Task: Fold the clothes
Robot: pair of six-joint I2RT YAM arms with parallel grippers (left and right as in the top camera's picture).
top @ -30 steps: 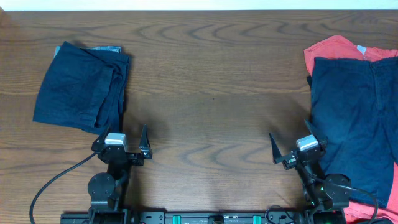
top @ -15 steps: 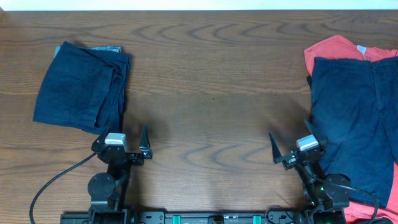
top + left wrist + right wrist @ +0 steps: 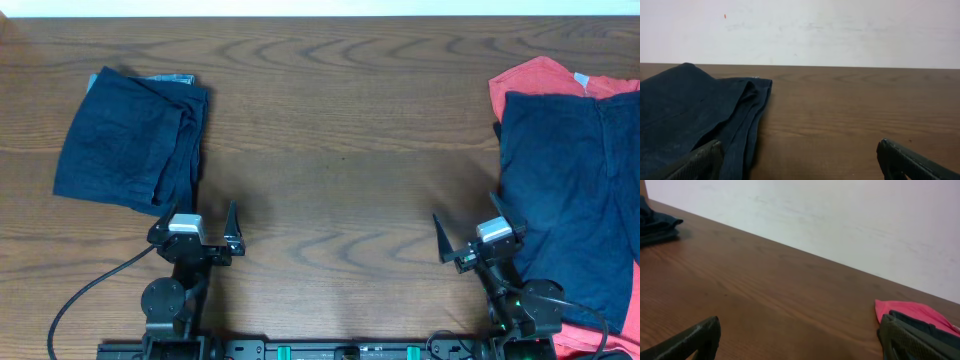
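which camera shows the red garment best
The overhead view: the red garment shows along its top and bottom edges, with the navy shorts lying over the rest. The right wrist view catches only one red corner; the left wrist view shows none of it.

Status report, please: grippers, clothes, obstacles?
Left gripper open, right gripper open, both empty. Folded navy shorts left; flat navy shorts right, on red garment. No obstacle seen.

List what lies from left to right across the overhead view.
folded navy shorts → left gripper → right gripper → flat navy shorts
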